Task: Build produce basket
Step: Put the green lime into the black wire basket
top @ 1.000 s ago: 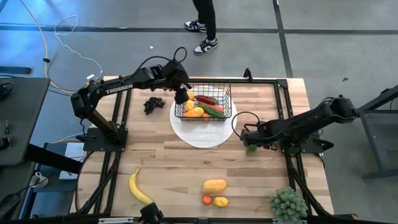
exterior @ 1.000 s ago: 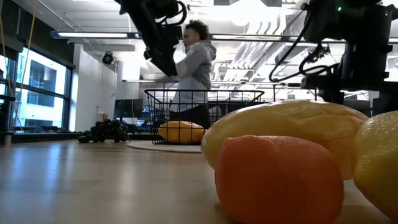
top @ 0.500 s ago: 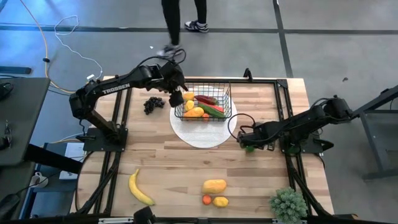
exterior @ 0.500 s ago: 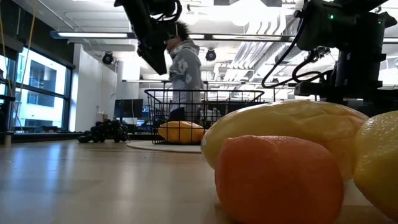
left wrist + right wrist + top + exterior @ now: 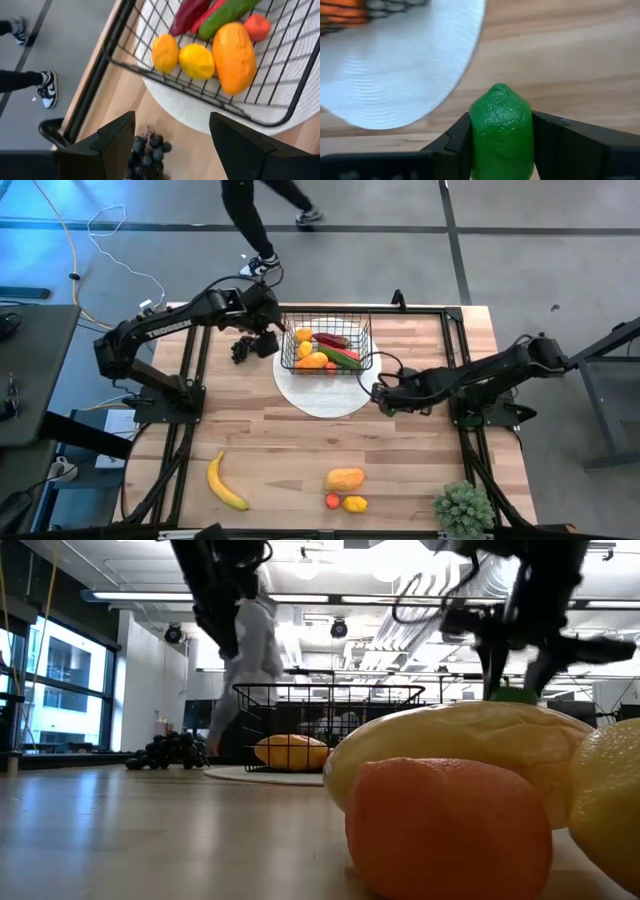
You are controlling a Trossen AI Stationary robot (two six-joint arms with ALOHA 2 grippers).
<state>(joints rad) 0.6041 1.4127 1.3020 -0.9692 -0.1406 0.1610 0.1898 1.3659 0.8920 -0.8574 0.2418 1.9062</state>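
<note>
A small rectangular black wire-mesh basket (image 5: pixel 327 345) stands on a flat white round disc (image 5: pixel 325 385) toward the far side of the pale wooden tabletop (image 5: pixel 300 450), already holding orange and yellow fruits (image 5: pixel 215 55), a green cucumber and a red chili. The right gripper (image 5: pixel 385 399), reaching in low just off the disc's right edge, has its jaws clenched on a small bumpy green fruit (image 5: pixel 501 131), lifted clear of the wood with the disc's rim just ahead of it. The left gripper (image 5: pixel 265 343) hovers over a dark bunch of grapes (image 5: pixel 243 347) lying just left of the basket, its jaws spread apart with nothing between them. Near the front edge lie a yellow banana (image 5: pixel 224 483) at left and, well apart from it, a cluster of a large yellow-orange fruit (image 5: pixel 344 478), a small red-orange one (image 5: pixel 332 501) and a small yellow one (image 5: pixel 354 503). A spiky green potted plant (image 5: pixel 463 508) sits at the front right corner. A person's legs and sneakers (image 5: pixel 262 264) cross the grey floor beyond the far edge.
</note>
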